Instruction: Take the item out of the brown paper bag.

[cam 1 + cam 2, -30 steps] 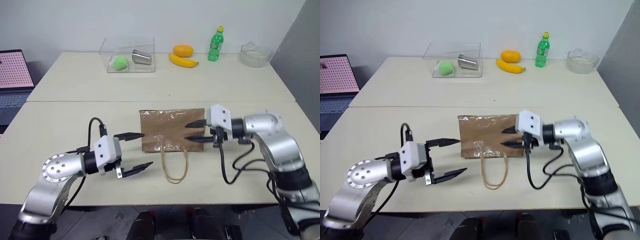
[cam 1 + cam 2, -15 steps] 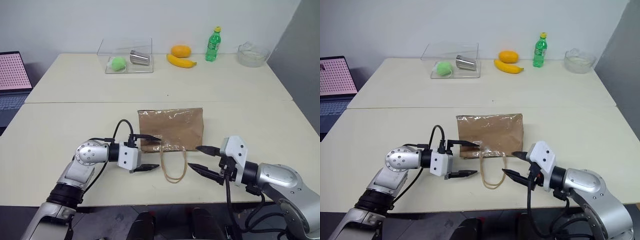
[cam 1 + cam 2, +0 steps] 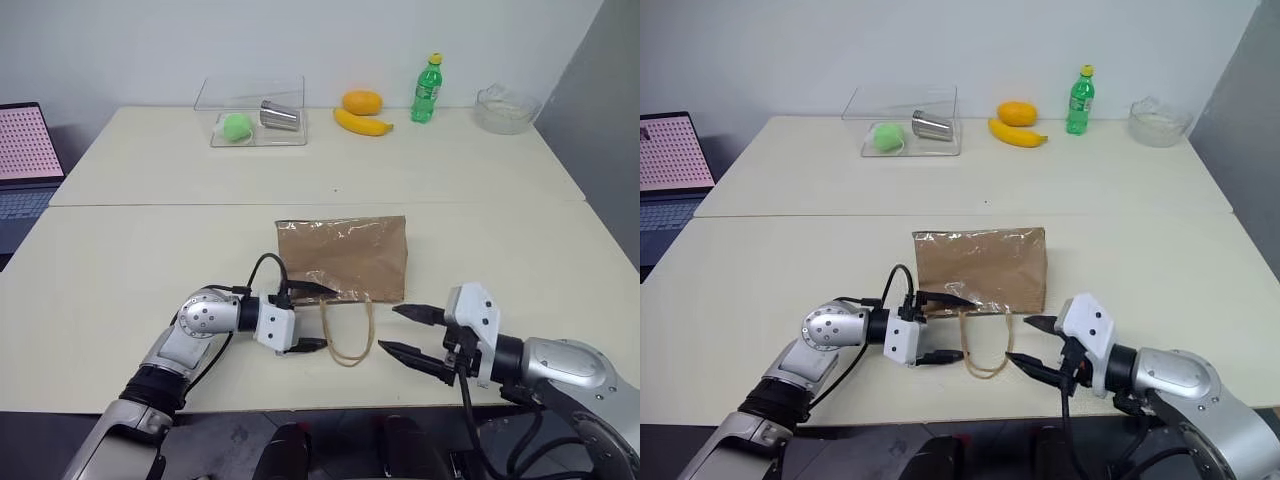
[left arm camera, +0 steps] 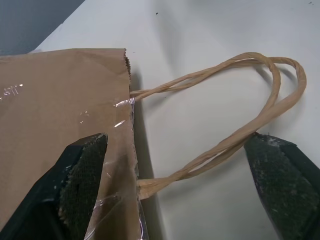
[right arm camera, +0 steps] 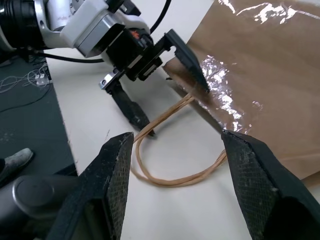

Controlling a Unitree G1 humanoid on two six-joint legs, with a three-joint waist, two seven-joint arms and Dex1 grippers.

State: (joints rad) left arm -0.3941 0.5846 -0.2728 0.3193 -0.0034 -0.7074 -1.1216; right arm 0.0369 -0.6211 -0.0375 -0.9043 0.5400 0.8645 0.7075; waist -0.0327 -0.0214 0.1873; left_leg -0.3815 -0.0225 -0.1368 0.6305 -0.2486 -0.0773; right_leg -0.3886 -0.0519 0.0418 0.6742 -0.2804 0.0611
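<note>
The small crinkled brown paper bag [image 3: 343, 258] lies flat on my pale worktop [image 3: 120, 260], its mouth edge turned toward me and its two tan twisted-paper loop handles [image 3: 347, 332] spilling out over the surface. My left hand [image 3: 312, 317] is spread wide at the bag's near left corner: one black finger [image 4: 82, 180] lies over the shiny taped edge of the mouth, the other [image 4: 280, 167] is just beside the handle loop (whether it touches, I cannot tell). My right hand [image 3: 408, 330] hovers just to the right of the handles, fingers parted, holding nothing. Well apart, along the far edge, stand a clear plastic box [image 3: 253, 111] with a green ball [image 3: 236, 125] and a metal cup [image 3: 281, 115], an orange [image 3: 362, 101], a yellow banana [image 3: 362, 123], a green soda bottle [image 3: 427, 89] and a glass bowl [image 3: 507, 108]
</note>
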